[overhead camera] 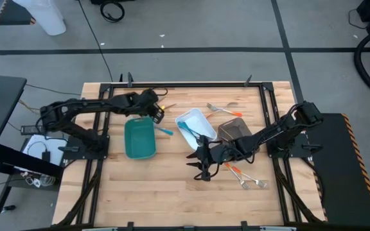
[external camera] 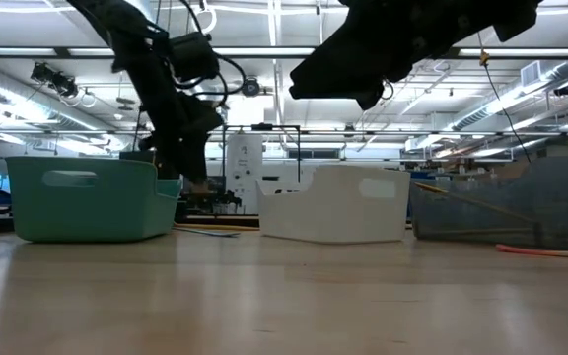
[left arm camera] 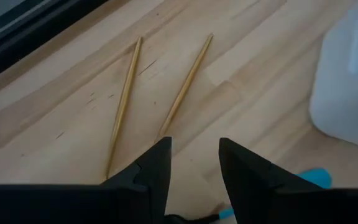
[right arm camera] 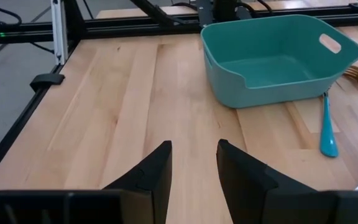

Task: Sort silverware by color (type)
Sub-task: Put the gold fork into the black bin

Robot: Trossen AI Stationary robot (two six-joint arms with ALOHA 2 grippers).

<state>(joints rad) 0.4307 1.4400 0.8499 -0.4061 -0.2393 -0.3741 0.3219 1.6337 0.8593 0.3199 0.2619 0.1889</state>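
Two gold handles (left arm camera: 124,99) (left arm camera: 185,84) lie flat on the wood near the table's far edge, just ahead of my open left gripper (left arm camera: 194,155) (overhead camera: 156,110), which hovers by the teal tray's (overhead camera: 139,138) far right corner. A blue spoon (overhead camera: 166,131) (right arm camera: 328,130) lies on the table between the teal tray and the white tray (overhead camera: 194,125), which holds blue-handled pieces. Orange-handled pieces lie far right (overhead camera: 220,109) and near right (overhead camera: 239,173). My open right gripper (right arm camera: 193,149) (overhead camera: 201,160) hangs over bare wood on the near side of the white tray.
The grey-brown tray (overhead camera: 233,131) stands right of the white one. The teal tray (right arm camera: 278,56) shows no silverware inside. A black frame rail (overhead camera: 172,83) borders the table's far edge. Bare wood spans the near half of the table (overhead camera: 159,192).
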